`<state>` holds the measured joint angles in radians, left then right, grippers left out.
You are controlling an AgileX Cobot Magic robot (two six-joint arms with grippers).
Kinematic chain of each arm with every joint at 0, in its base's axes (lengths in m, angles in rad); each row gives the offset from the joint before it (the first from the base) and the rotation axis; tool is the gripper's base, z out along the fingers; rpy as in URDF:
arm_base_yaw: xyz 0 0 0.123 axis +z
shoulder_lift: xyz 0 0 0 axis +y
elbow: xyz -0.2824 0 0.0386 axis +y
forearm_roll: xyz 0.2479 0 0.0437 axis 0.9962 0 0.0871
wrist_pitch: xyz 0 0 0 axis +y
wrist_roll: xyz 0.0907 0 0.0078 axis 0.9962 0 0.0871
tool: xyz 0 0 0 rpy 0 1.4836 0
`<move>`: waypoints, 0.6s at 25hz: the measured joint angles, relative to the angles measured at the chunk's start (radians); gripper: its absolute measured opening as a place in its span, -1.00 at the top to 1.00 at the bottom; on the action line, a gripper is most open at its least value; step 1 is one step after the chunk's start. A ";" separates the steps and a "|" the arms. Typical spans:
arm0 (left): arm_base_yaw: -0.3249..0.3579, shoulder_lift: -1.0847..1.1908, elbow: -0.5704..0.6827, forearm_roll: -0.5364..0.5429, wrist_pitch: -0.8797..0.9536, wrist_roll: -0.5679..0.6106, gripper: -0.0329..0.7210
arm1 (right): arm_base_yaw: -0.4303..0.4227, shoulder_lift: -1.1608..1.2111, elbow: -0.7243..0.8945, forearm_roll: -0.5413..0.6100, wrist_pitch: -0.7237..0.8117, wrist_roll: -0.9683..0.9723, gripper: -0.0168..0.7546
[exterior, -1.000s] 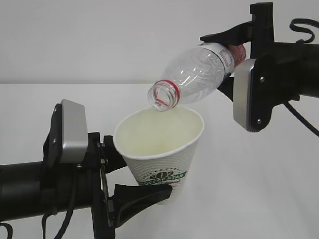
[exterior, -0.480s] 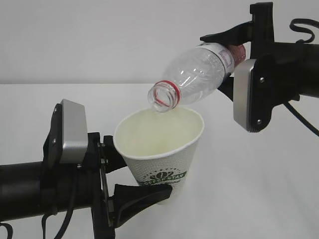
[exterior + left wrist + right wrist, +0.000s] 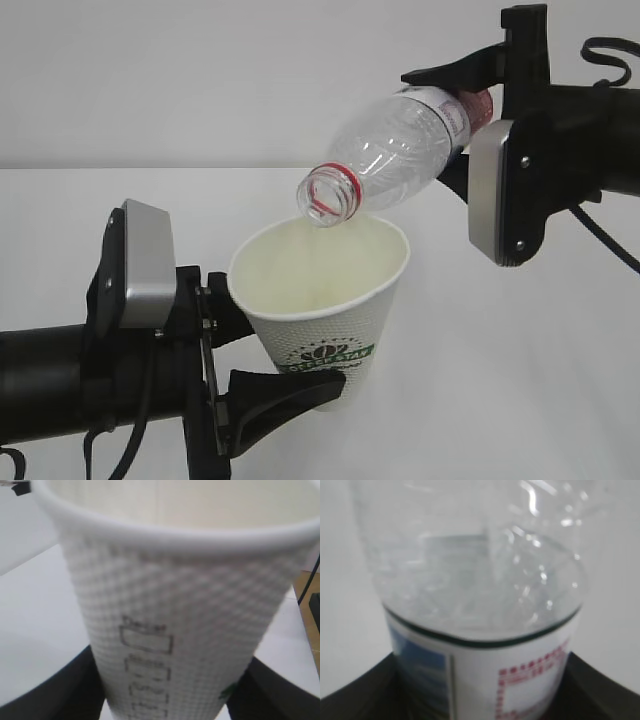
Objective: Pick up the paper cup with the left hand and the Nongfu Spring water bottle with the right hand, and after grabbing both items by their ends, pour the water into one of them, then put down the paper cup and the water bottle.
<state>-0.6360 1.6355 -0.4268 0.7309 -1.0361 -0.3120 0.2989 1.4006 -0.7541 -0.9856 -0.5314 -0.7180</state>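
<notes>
**Grippers hold cup and tilted bottle above the table**

The left gripper (image 3: pixel 262 352) is clamped on the lower part of the paper cup (image 3: pixel 322 310), one black finger (image 3: pixel 285 398) pressing the side near the green logo and the other against the far side at about 9 o'clock of the cup. In the left wrist view the cup (image 3: pixel 180 615) fills the picture, its dimpled white wall flanked low down by the two dark fingers (image 3: pixel 55 695), with printed check boxes on the side facing the camera. The cup stands upright, its mouth open to 12 o'clock, and its base hangs well above the white table (image 3: pixel 520 380).

The right gripper (image 3: pixel 470 120) is closed on the base end of the Nongfu Spring water bottle (image 3: pixel 395 150), around the red-and-white label. The bottle is tipped well over, its base toward 2 o'clock and its uncapped mouth with the red neck ring (image 3: pixel 330 190) pointing down toward 8 o'clock. The mouth hangs just above the far rim of the cup, apart from it. In the right wrist view the bottle (image 3: pixel 480 600) shows clear ribbed plastic above the label, with dark fingers at both lower corners.

Whether water lies in the cup or in the bottle cannot be told; no stream shows between the mouth and the cup.
</notes>
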 joint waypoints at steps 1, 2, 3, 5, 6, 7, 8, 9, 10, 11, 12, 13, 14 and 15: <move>0.000 0.000 0.000 0.000 0.000 0.000 -0.38 | 0.000 0.000 0.000 0.000 0.000 -0.002 -0.37; 0.000 0.000 0.000 0.000 0.000 0.000 -0.38 | 0.000 0.000 0.000 0.000 0.000 -0.002 -0.37; 0.000 0.000 0.000 0.000 0.000 0.000 -0.39 | 0.000 0.000 0.000 0.000 0.000 -0.002 -0.37; 0.000 0.000 0.000 0.000 0.000 0.000 -0.38 | 0.000 0.000 0.000 0.000 0.000 -0.002 -0.37; 0.000 0.000 0.000 0.000 0.000 0.000 -0.39 | 0.000 0.000 0.000 0.000 0.000 -0.004 -0.37; 0.000 0.000 0.000 0.000 0.000 0.000 -0.39 | 0.000 0.000 0.000 0.000 0.000 -0.004 -0.37; 0.000 0.000 0.000 0.000 0.000 0.000 -0.38 | 0.000 0.000 0.000 0.000 0.000 -0.004 -0.37; 0.000 0.000 0.000 0.000 0.000 0.000 -0.38 | 0.000 0.000 0.000 0.000 0.000 -0.004 -0.37; 0.000 0.000 0.000 0.000 0.000 0.000 -0.38 | 0.000 0.000 0.000 0.000 0.000 -0.004 -0.37; 0.000 0.000 0.000 0.000 0.000 0.000 -0.38 | 0.000 0.000 0.000 0.000 0.000 -0.004 -0.37; 0.000 0.000 0.000 0.000 0.000 0.000 -0.38 | 0.000 0.000 0.000 0.000 0.000 -0.004 -0.37; 0.000 0.000 0.000 0.000 0.000 0.000 -0.38 | 0.000 0.000 0.000 0.000 0.000 -0.005 -0.37; 0.000 0.000 0.000 0.000 0.000 0.000 -0.38 | 0.000 0.000 0.000 0.000 0.000 -0.006 -0.37; 0.000 0.000 0.000 0.000 0.000 0.000 -0.38 | 0.000 0.000 0.000 0.000 0.000 -0.006 -0.37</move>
<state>-0.6360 1.6355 -0.4268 0.7309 -1.0361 -0.3120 0.2989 1.4006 -0.7541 -0.9856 -0.5314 -0.7243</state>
